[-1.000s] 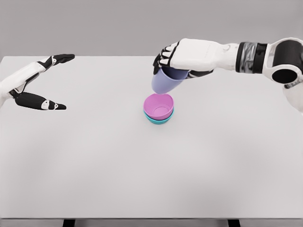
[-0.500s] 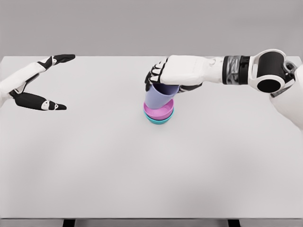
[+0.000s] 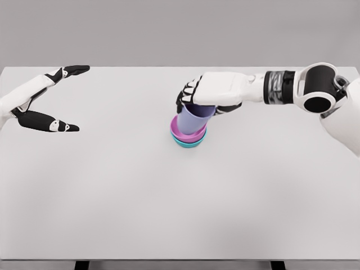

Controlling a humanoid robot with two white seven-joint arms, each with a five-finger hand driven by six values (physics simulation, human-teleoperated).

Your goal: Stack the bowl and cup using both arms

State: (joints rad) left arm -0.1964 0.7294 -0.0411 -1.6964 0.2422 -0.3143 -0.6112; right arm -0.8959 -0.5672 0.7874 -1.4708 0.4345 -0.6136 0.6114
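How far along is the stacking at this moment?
Done: the pink bowl sits nested in the teal bowl. In hand: the right hand grips the lavender cup by its rim, its base down inside the pink bowl. Left: letting go and withdrawing. The left hand rests open at the table's left.

My right hand (image 3: 209, 95) grips the lavender cup (image 3: 192, 119) at its rim, fingers curled over the top. The cup sits upright inside the pink bowl (image 3: 187, 135), which is nested in the teal bowl (image 3: 188, 144) on the white table (image 3: 169, 202). My left hand (image 3: 45, 104) rests at the table's left edge, fingers spread.
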